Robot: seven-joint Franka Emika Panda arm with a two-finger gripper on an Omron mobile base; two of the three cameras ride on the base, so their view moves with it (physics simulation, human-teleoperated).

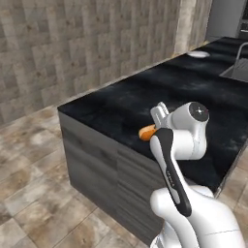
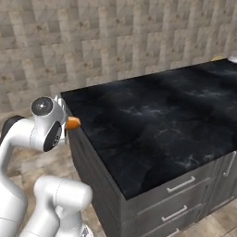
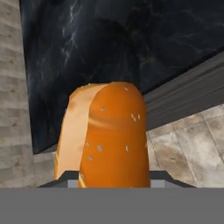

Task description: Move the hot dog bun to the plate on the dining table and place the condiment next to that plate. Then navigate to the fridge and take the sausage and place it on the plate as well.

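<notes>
The hot dog bun (image 3: 109, 135) is held tight in the gripper (image 3: 111, 177) near the dining table's (image 2: 162, 115) corner, not yet put on the plate (image 1: 198, 54), so everything else is left.

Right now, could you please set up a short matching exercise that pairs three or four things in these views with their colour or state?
Things:
1. hot dog bun
2. dining table top
3. gripper
4. floor

Colour or state:
A. black with white veins
B. brownish stone tiles
C. orange-tan, sticking out past the arm near the table's corner
D. shut on the bun

Pairs: 1-C, 2-A, 3-D, 4-B
</notes>
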